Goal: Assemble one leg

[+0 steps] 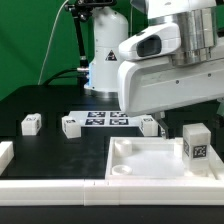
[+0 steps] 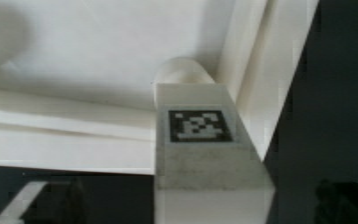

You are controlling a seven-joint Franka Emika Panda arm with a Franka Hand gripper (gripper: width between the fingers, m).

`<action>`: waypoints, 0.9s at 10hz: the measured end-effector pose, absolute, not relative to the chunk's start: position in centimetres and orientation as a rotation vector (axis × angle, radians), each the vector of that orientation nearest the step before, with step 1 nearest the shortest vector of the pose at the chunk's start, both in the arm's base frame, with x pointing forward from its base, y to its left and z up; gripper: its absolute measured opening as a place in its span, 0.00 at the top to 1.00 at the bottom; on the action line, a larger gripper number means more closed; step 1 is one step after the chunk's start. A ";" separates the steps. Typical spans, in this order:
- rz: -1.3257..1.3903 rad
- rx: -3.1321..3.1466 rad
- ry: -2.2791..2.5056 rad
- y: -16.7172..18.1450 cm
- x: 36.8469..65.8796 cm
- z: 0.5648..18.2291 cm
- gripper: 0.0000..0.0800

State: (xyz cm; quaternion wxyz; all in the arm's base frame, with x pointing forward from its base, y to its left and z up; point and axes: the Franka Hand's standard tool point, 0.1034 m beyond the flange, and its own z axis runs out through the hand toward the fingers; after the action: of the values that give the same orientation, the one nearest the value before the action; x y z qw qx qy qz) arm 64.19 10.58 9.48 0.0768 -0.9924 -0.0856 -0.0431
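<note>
A leg [image 1: 196, 142], a white post with a black-and-white tag, stands upright at the right corner of the white tray-like tabletop [image 1: 140, 172]. The arm's white hand [image 1: 188, 55] hangs above it, and its fingers show faintly against the dark background. In the wrist view the same leg [image 2: 206, 140] lies between the fingers of my gripper [image 2: 190, 208], its far end against the tabletop's rim [image 2: 247, 50]. A dim finger [image 2: 34, 203] shows well apart from the leg's side, so the gripper looks open around the leg.
Three other legs [image 1: 31, 124], [image 1: 71, 126], [image 1: 148, 125] lie on the black table near the marker board [image 1: 100, 119]. A white rail [image 1: 60, 190] runs along the front edge. The robot's base [image 1: 100, 60] stands at the back.
</note>
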 end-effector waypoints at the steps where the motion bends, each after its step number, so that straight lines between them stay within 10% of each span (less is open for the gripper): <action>1: -0.127 -2.974 -0.257 10.6 64.1 9.4 0.19; 4: -0.127 -2.974 -0.258 10.6 64.1 9.4 0.19; 7: -0.127 -2.974 -0.258 10.6 64.1 9.4 0.64; 9: -0.123 -2.975 -0.210 10.6 64.1 9.4 0.64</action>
State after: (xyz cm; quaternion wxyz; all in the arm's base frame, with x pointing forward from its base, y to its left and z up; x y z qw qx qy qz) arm 64.12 10.64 9.40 0.0781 -0.9936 -0.0700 -0.0410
